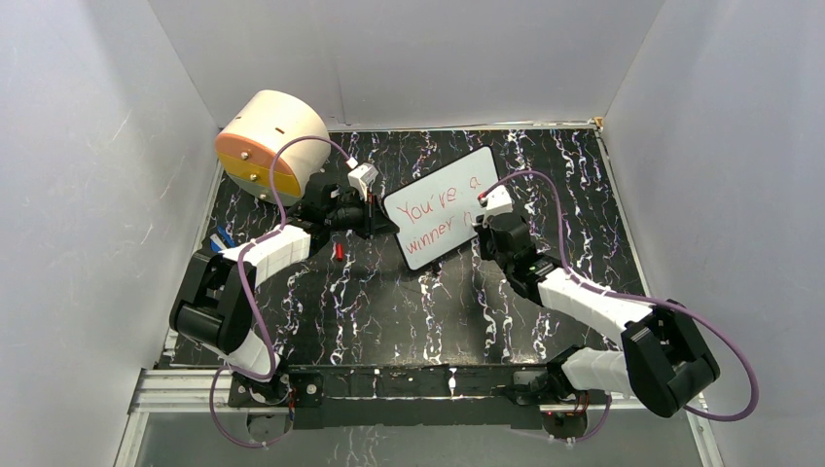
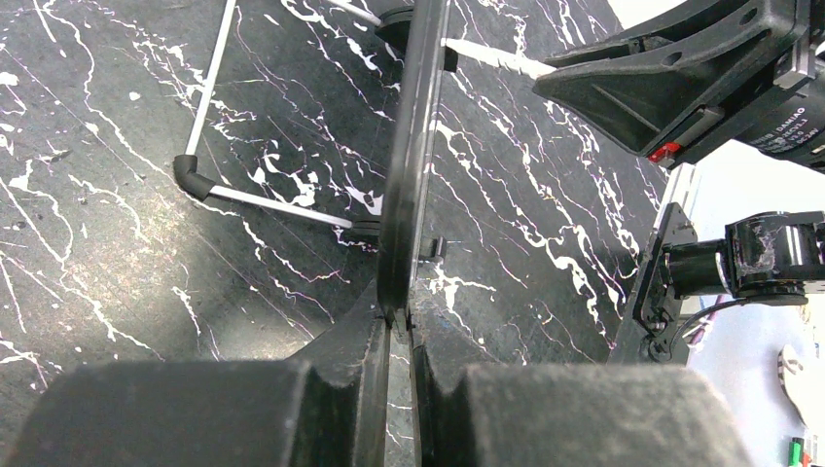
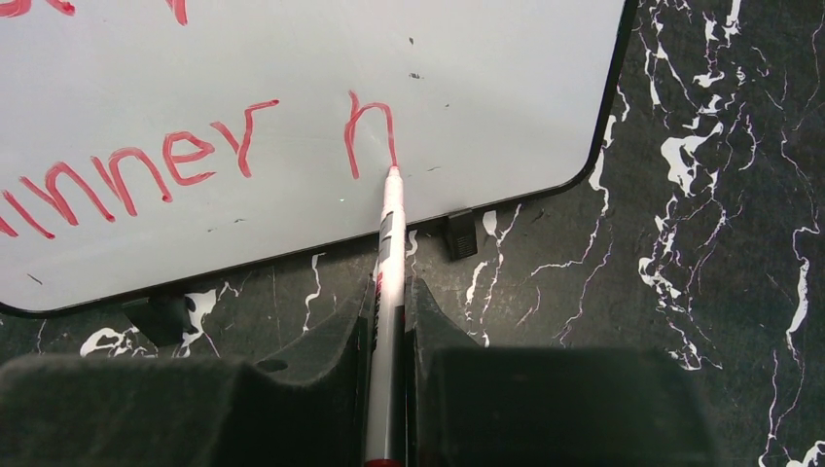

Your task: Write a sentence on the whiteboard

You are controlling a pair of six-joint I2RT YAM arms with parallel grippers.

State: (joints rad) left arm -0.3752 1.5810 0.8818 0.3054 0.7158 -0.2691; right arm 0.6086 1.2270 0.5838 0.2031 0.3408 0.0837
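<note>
The whiteboard (image 1: 438,204) lies tilted in the middle of the black marbled table. It bears the sentence (image 1: 435,216) in red: "You're a" over "winner", then an "n"-like stroke (image 3: 370,131). My left gripper (image 1: 377,219) is shut on the whiteboard's left edge, seen edge-on in the left wrist view (image 2: 407,165). My right gripper (image 1: 484,216) is shut on a white marker (image 3: 387,282). The marker's red tip (image 3: 393,171) touches the whiteboard (image 3: 486,88) at the foot of the last stroke.
A beige drum with an orange and yellow face (image 1: 269,143) stands at the back left. A small red cap (image 1: 338,252) lies on the table below the left gripper. A blue object (image 1: 224,237) lies by the left arm. White walls enclose the table.
</note>
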